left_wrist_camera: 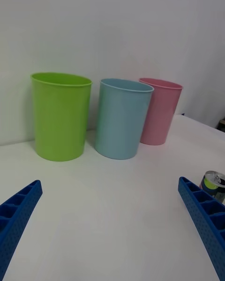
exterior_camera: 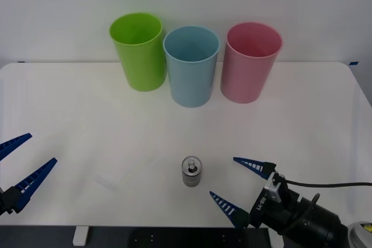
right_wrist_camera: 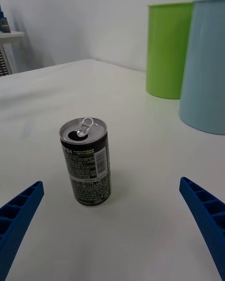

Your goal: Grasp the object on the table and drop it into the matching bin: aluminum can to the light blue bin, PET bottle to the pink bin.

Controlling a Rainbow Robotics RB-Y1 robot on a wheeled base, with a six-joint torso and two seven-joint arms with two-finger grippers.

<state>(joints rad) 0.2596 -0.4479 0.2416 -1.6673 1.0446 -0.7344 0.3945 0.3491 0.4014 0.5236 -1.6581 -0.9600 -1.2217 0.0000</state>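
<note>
The left gripper (exterior_camera: 20, 172) hangs spread wide and empty over the bench (exterior_camera: 70, 114) edge, well left of the aluminum can (exterior_camera: 191, 171). The can is short, with a silver pull-tab top, an open mouth and dark printed sides; it stands upright, long axis vertical, near the front edge. Just right of the can, the right gripper (exterior_camera: 241, 185) is wide open, holding nothing, its 2 fingers apart from the can. Beyond the can stand 3 bins: lime green bin (exterior_camera: 138, 50), light blue bin (exterior_camera: 190, 65), pink bin (exterior_camera: 251, 61).
</note>
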